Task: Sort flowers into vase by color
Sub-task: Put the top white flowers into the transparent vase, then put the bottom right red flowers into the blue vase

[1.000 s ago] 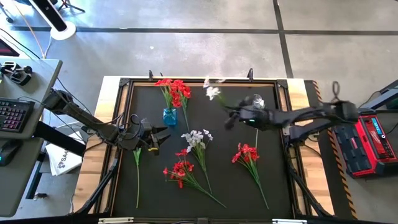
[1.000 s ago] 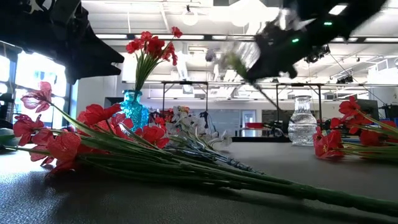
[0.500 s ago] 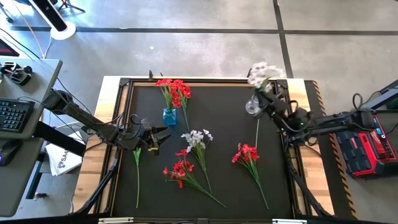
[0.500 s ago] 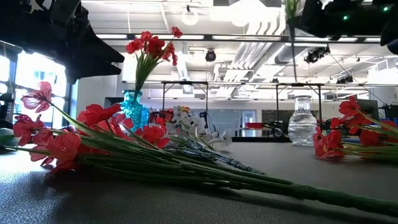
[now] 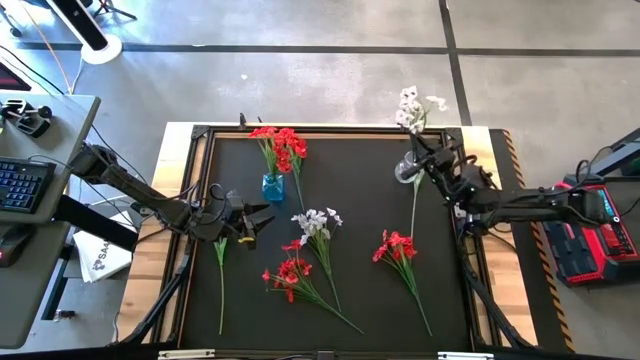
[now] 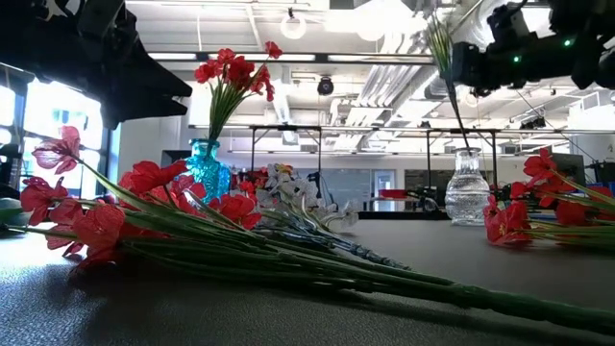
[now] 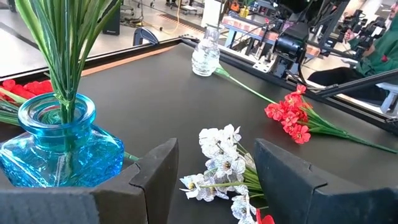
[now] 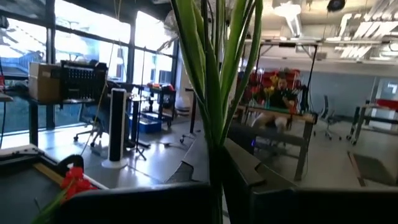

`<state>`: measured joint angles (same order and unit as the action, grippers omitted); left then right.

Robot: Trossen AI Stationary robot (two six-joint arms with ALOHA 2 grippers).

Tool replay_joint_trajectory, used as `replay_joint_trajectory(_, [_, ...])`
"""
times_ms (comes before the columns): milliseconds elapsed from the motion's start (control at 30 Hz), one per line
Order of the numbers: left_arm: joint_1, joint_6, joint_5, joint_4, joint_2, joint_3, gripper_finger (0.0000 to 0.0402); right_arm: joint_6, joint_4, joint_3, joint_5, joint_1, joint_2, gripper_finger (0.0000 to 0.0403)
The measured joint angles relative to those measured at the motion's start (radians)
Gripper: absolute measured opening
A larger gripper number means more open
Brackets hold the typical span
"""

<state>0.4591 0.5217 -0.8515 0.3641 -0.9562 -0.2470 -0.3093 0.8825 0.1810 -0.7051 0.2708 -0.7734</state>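
Over the far right corner of the table (image 5: 340, 260), the right pincer (image 5: 428, 160) is clenched on the stem of a white flower sprig (image 5: 412, 108), held upright with its stem tip reaching down to the mouth of a clear glass vase (image 5: 406, 170); its blossoms hang past the far edge. From the right wrist, only green leaves rise between the dark fingers.

Near the left edge the left pincer (image 5: 252, 222) hovers with its fingers (image 7: 155, 171) released, holding nothing, facing a blue glass vase (image 5: 272, 187) that stands toward the far left and already carries a bunch of red flowers (image 5: 280, 142).

Lying flat on the black mat: a white sprig (image 5: 316, 222) near the middle, a red sprig (image 5: 290, 272) toward the near edge, another red sprig (image 5: 396, 246) to the right, a green stem (image 5: 414, 207) running from the clear vase toward the near side, and a stem (image 5: 221, 280) along the left edge whose blossoms cannot be made out.

The table has a black frame with light wood showing at its sides, and stands on a grey concrete floor (image 5: 330, 70) crossed by dark lines. A desk with a keyboard (image 5: 22, 185) sits to the left, a red case (image 5: 598, 225) to the right. Beyond lies an open workshop with bright windows, ceiling lights and more benches
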Motion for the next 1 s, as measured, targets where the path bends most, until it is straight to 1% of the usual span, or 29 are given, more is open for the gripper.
replay_joint_trajectory(200, [0.0, 0.001, 0.0, 0.0, 0.0, 0.0, 0.0197, 0.054, -0.054, 0.0, -0.001, 0.02, 0.0, 0.0005])
replay_joint_trajectory(300, [0.0, 0.0, 0.0, 0.0, 0.0, 0.0, 0.0197, 0.078, -0.07, 0.0, -0.04, 0.02, 0.001, 0.0021])
replay_joint_trajectory(433, [0.0, 0.0, 0.0, 0.0, 0.0, 0.0, 0.0197, 0.111, -0.11, 0.0, -0.08, 0.02, 0.001, 0.0069])
replay_joint_trajectory(567, [0.0, 0.001, 0.0, 0.0, 0.0, 0.0, 0.0197, 0.129, -0.161, 0.002, -0.087, 0.019, 0.001, 0.0135])
replay_joint_trajectory(633, [0.0, 0.001, 0.0, 0.0, 0.0, 0.0, 0.0197, 0.147, -0.225, 0.021, -0.121, 0.018, 0.0, 0.0167])
replay_joint_trajectory(733, [0.0, 0.001, 0.0, 0.0, 0.0, 0.0, 0.0197, 0.241, -0.392, 0.084, -0.173, 0.01, 0.003, 0.0208])
replay_joint_trajectory(833, [0.0, 0.001, 0.0, 0.0, 0.0, 0.0, 0.0197, 0.373, -0.664, 0.184, -0.174, 0.002, 0.002, 0.0241])
replay_joint_trajectory(933, [0.0, 0.001, 0.0, 0.0, 0.0, 0.0, 0.0197, 0.51, -0.95, 0.304, -0.173, -0.011, 0.001, 0.0259])
replay_joint_trajectory(1000, [0.0, 0.0, 0.0, 0.0, 0.0, 0.0, 0.0197, 0.613, -1.132, 0.387, -0.151, -0.023, 0.001, 0.0262])
